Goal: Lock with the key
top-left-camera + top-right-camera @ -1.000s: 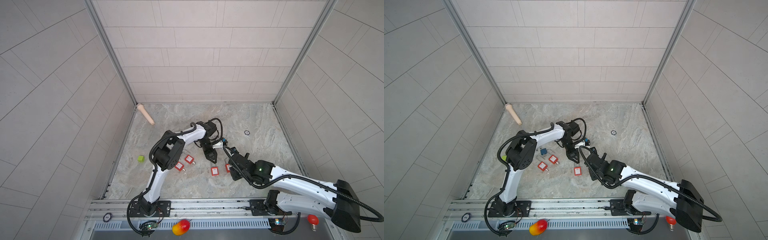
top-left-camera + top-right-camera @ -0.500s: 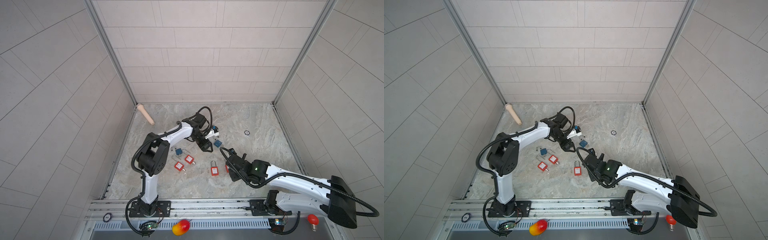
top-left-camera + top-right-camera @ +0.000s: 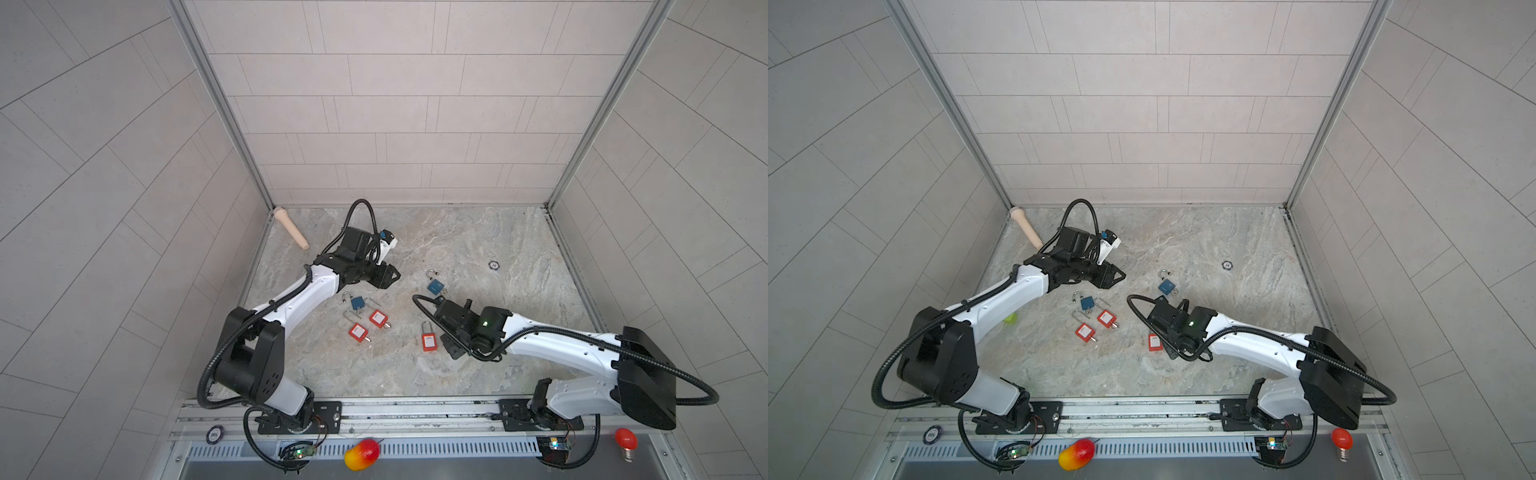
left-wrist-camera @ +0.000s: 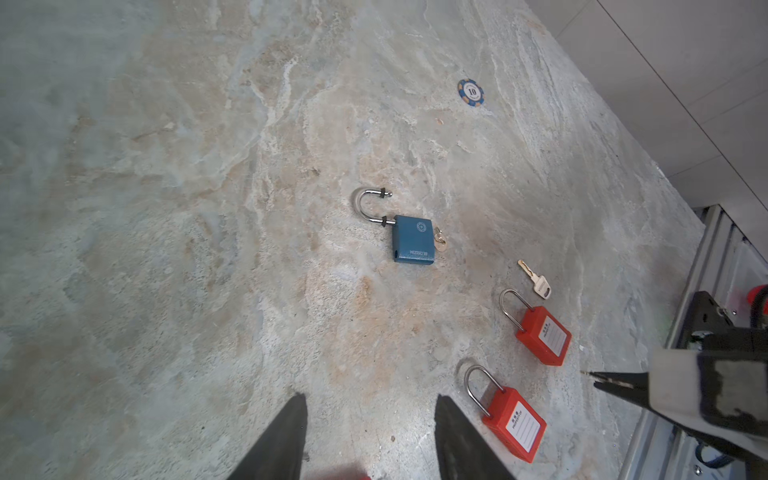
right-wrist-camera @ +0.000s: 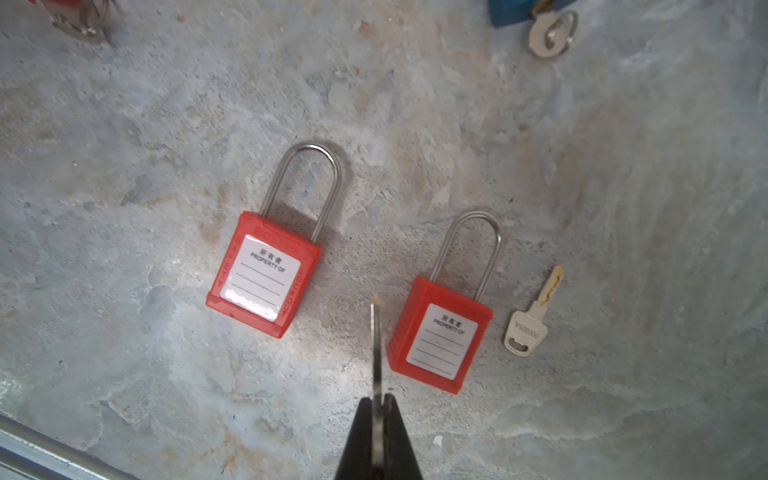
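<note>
While right pincer (image 5: 377,400) clamps key (image 5: 376,345), left pincer (image 4: 370,397) gapes empty above table (image 4: 166,208).

Left gripper (image 4: 370,415) jaws apart, empty. Blue padlock (image 4: 413,241) ahead, shackle open, inserted key (image 4: 439,242) at its base. Loose key (image 4: 536,281) beside first red padlock (image 4: 543,337); second red padlock (image 4: 514,424) nearer gripper.
</note>
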